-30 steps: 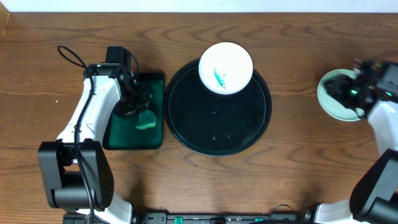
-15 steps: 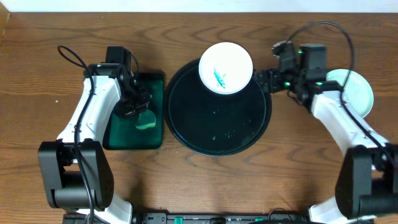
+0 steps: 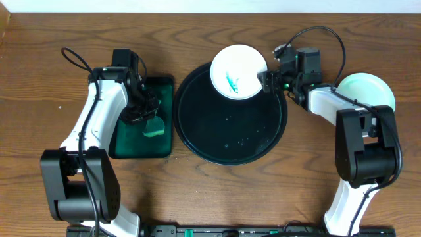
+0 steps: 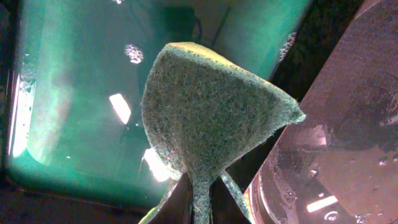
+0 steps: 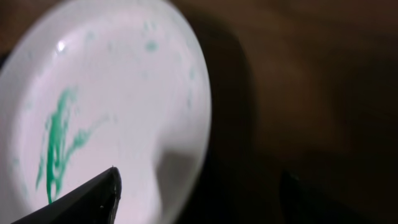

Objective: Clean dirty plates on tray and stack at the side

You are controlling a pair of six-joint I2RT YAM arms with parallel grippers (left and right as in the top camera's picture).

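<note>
A white plate [image 3: 238,71] smeared with green paint lies on the far rim of the round black tray [image 3: 230,141]. My right gripper [image 3: 266,80] is open at the plate's right edge. In the right wrist view the white plate's [image 5: 106,106] rim lies between the spread fingers of the right gripper [image 5: 199,186]. A pale mint plate [image 3: 366,92] rests on the wood table at the right. My left gripper [image 3: 141,112] is shut on a green sponge [image 3: 155,126], also seen as the sponge [image 4: 211,112] pinched in the left gripper [image 4: 200,202].
A rectangular dark green tray [image 3: 131,146] sits left of the black tray, under the sponge; the left wrist view shows its wet green floor [image 4: 74,93]. Bare wood tabletop surrounds both trays. The right arm's cable arches above the far right.
The right gripper has swung left, away from the mint plate at the right, to the white plate's right edge, and its jaws have spread wider. The left arm and sponge have not moved.
</note>
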